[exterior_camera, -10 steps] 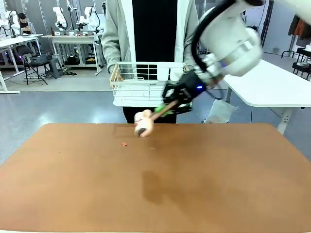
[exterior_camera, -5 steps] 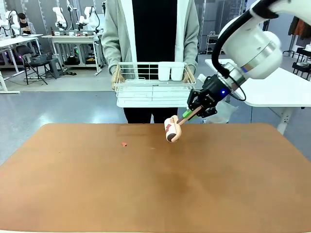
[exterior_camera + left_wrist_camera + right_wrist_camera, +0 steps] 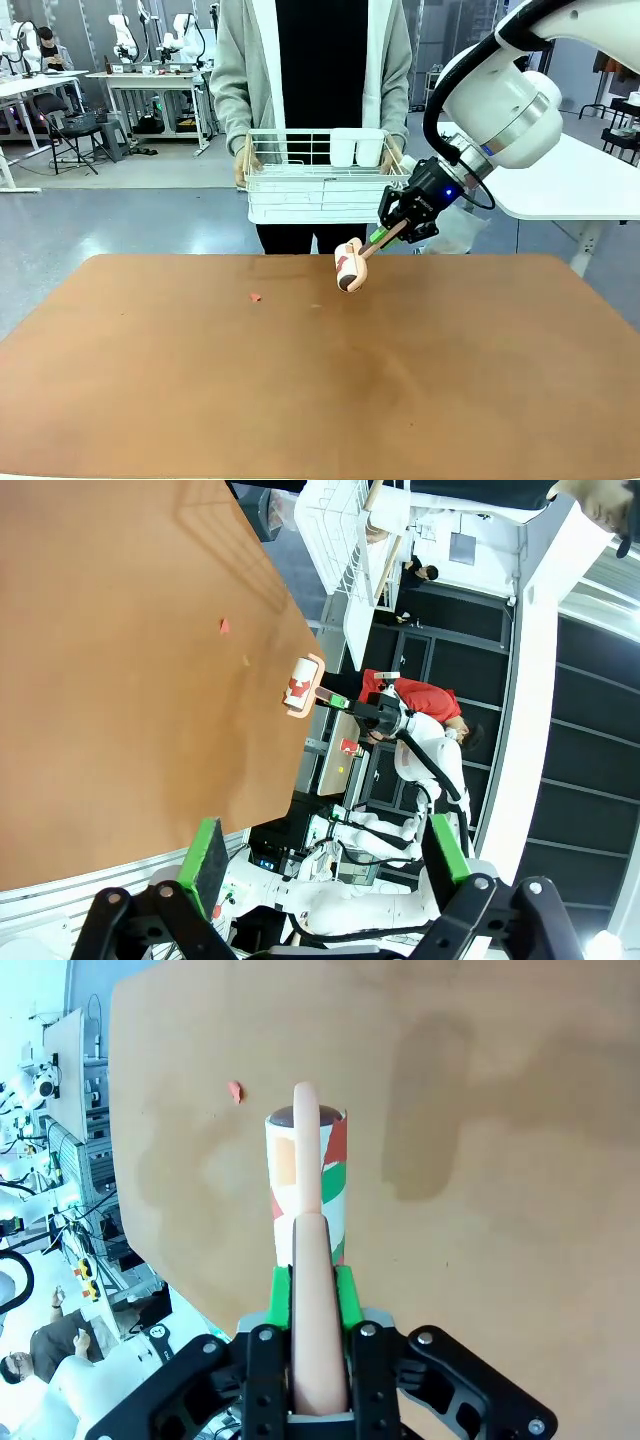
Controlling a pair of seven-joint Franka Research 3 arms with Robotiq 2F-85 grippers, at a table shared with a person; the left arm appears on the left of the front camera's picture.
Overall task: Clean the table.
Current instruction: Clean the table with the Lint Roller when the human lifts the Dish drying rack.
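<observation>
My right gripper point(image 3: 392, 232) is shut on the pink handle of a lint roller point(image 3: 349, 265), whose head is patterned white, red and green. It holds the roller above the far middle of the reddish-brown table point(image 3: 320, 400). In the right wrist view the handle runs up between the green pads point(image 3: 281, 1295) to the roller head point(image 3: 306, 1175), whose shadow falls apart from it on the table point(image 3: 520, 1160). A small red scrap point(image 3: 256, 297) lies left of the roller, and the right wrist view has that scrap point(image 3: 234, 1091) too. My left gripper point(image 3: 325, 855) stands open, high off the table point(image 3: 100, 630).
A person at the far side holds a white wire rack point(image 3: 320, 190) with two white cups point(image 3: 355, 147) in it, just behind the roller. A white-topped table point(image 3: 570, 180) stands at the right beyond the table's corner.
My right arm has swung to the right, carrying the roller from left of centre to right of centre along the far edge. The person's rack has shifted slightly right.
</observation>
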